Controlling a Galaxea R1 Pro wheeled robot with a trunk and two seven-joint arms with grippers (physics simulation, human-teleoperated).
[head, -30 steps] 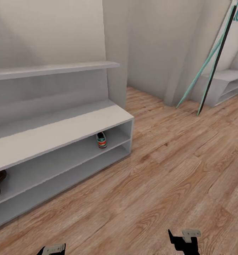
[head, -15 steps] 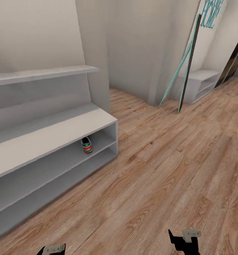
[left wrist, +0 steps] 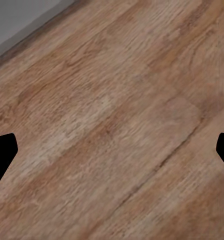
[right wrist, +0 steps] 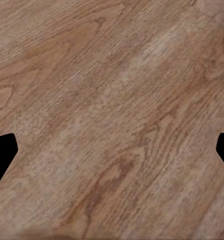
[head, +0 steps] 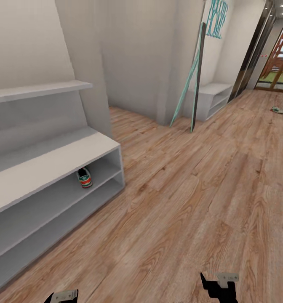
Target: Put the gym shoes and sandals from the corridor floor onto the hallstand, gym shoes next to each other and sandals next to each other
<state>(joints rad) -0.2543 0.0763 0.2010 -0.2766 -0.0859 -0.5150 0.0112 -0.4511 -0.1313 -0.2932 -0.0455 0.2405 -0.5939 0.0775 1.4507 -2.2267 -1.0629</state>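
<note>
Overhead, from the head camera: the hallstand point(head: 53, 164), pale grey-white with two open shelf bays and a floating shelf above, occupied the nine o'clock side. One gym shoe point(head: 84, 178) stood in the upper bay near the unit's open end, its red-orange heel patch facing out. A second gym shoe point(head: 277, 110) lay on the corridor floor point(head: 179, 202) far off toward two o'clock, near a glazed doorway, too small for detail. A shorter white bench point(head: 212, 99) sat toward one o'clock, with a teal-and-black frame point(head: 192, 84) leaning on the wall beside it. The left end effector point(head: 61, 296) and right end effector point(head: 219, 284) showed partly at six o'clock, over bare planks.

Left wrist camera: two dark fingertips point(left wrist: 2, 155) stood at opposite edges, spread wide, nothing between them; wood planks below, and a grey strip at one corner.

Right wrist camera: fingertips point(right wrist: 2, 155) likewise spread wide, nothing gripped, above wood grain.
</note>
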